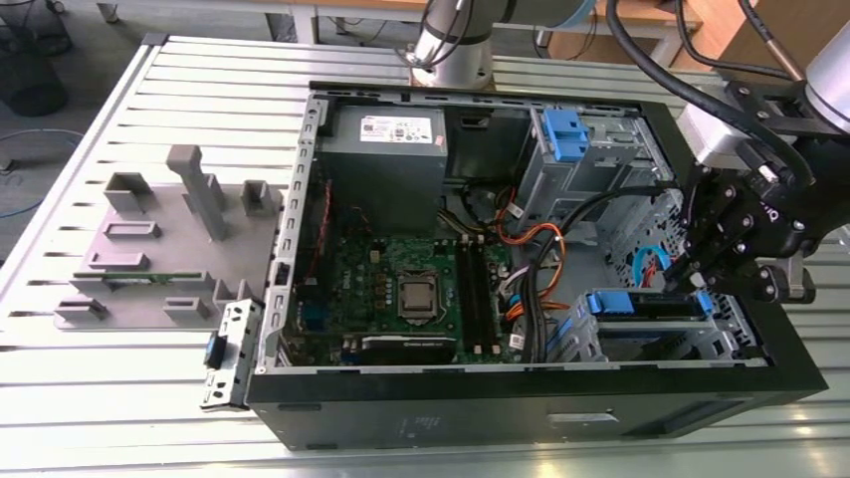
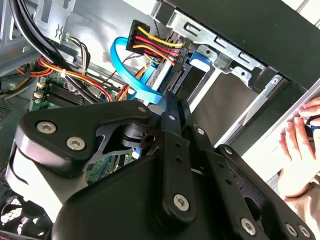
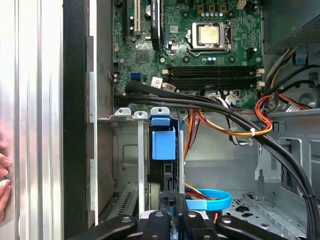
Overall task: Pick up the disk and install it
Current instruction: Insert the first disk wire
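Disk (image 1: 647, 305) sits in drive cage at near right of case (image 1: 531, 408). Gripper (image 1: 700, 282) at its right end, fingers above it, not yet gripping. Likely rigid, weighty, shock-sensitive; take hold by carrier, not label.

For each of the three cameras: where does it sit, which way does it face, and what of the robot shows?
Exterior view: off the arm, above, looking down into the open computer case; arm and tool at its right.
First wrist view: on the arm, looking past the tool at the disk in its bay, motherboard beyond.
Second wrist view: behind the tool's linkage; a person's hand at the edge.
Shared: the disk, all three.
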`<state>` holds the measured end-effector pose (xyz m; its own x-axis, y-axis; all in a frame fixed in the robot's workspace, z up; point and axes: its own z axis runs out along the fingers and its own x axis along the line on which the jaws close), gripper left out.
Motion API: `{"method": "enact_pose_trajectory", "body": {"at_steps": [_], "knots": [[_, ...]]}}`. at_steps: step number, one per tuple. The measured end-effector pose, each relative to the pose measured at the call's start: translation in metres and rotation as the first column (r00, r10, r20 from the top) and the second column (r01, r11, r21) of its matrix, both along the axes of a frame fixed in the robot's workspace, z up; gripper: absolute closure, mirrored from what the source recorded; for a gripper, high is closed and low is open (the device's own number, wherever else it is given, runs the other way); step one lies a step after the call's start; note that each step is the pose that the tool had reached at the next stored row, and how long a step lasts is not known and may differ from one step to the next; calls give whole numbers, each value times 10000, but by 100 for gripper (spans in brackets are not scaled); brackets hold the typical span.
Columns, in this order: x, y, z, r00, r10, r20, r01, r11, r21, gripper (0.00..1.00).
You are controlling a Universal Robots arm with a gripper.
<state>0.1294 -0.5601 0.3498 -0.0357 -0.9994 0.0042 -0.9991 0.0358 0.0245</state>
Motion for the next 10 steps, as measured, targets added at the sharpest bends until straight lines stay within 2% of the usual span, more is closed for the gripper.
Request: {"method": "enact_pose_trajectory", "body": {"at_steps": [5, 10], "knots": [[-67, 0, -30, 9999, 40, 147, -41, 10000, 50, 84], [-102, 0, -66, 9996, 130, 270, -132, 9999, 65, 84]]}}
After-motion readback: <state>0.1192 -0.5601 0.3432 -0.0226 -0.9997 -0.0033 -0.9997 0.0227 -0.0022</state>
